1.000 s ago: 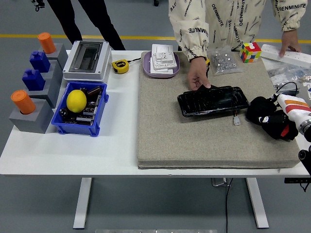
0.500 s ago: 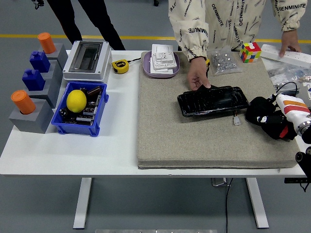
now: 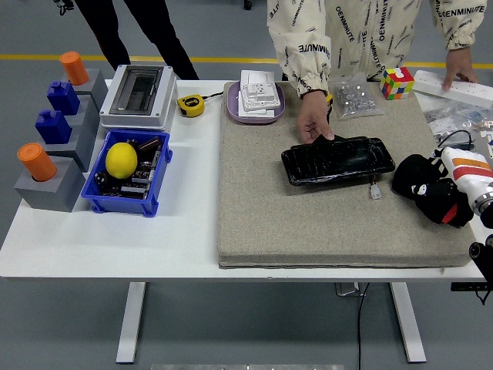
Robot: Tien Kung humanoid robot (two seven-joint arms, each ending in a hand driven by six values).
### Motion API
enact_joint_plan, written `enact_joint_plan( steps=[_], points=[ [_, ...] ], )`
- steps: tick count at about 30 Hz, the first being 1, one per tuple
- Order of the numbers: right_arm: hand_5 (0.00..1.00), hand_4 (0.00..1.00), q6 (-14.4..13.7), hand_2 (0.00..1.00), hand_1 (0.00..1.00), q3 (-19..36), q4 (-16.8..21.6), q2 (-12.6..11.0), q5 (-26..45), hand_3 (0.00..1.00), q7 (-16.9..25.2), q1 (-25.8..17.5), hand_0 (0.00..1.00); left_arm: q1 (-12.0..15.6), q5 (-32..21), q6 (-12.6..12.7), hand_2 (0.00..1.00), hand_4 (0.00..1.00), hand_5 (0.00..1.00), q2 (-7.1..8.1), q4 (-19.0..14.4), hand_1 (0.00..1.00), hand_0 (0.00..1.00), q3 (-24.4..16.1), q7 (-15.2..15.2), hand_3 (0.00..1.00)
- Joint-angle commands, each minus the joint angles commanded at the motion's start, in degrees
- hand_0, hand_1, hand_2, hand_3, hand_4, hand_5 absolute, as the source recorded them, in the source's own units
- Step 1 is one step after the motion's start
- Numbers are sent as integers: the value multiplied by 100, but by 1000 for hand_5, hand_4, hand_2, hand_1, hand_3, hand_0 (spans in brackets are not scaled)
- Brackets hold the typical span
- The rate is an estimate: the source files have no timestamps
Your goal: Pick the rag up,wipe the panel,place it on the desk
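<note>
The black glossy panel (image 3: pixel 337 160) lies on the beige mat (image 3: pixel 262 216), right of centre, with a small connector on a wire at its near right corner. A person's hand (image 3: pixel 314 122) holds the panel's far left edge. My right hand (image 3: pixel 441 202) comes in from the right edge, just right of the panel. Its fingers are curled over a dark rag (image 3: pixel 412 174) bunched on the mat's right side. The rag and the hand are both black, so their outlines merge. The left arm is out of view.
A purple tray with white switches (image 3: pixel 256 99), a bag of screws (image 3: pixel 354 97) and a colour cube (image 3: pixel 397 82) stand at the mat's far edge. A blue bin with a yellow ball (image 3: pixel 127 171), a grey box (image 3: pixel 139 95), a tape measure (image 3: pixel 190 105) and grey blocks stand left. The person's other hand (image 3: pixel 461 68) rests on a white strip.
My right hand with the rag edged a little left toward the panel, then back right. The panel and the person's hands have not moved.
</note>
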Motion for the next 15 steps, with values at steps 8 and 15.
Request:
enact_joint_plan(
  steps=[8,15],
  points=[
    [191,998,-33,466,395,-15,-4,-6,-75,454,-25,-7,233,16,9,1,722,593,468,3,0,689,639,0,6,565],
    [148,998,-52,456,381,15,-3,-16,-115,438,-38,1,219,7,7,0,722,592,467,10,0,689,638,12,3,565]
  ],
)
